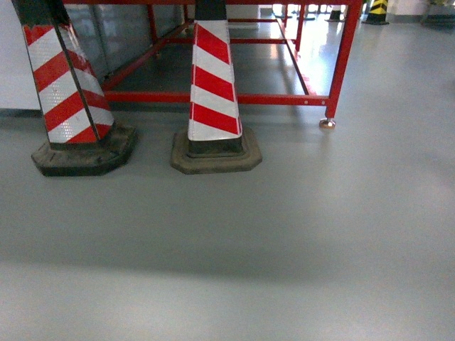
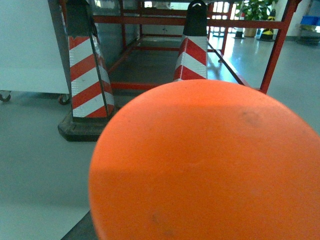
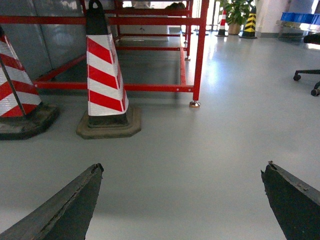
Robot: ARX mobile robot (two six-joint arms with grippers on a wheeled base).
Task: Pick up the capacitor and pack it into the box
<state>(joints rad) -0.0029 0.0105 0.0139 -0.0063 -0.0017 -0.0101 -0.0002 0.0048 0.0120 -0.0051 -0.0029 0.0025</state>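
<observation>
Perhaps orange dome (image 2: pixel 205 160); right fingers (image 3: pixel 65 205) apart

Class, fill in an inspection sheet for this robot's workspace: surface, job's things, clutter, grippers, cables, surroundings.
Surface: grey floor, glossy, no table in view.
Job's things: orange rounded object, likely the capacitor; no box.
Clutter: two red-and-white striped cones, the left cone and the middle cone, each on a dark base.
Grippers: right gripper open, dark fingers wide apart, holding nothing; left gripper closed on an orange rounded object, its camera mostly blocked by it.
Cables: nothing seen.
Surroundings: red metal frame, potted plant, yellow-black cone, office chair base.
</observation>
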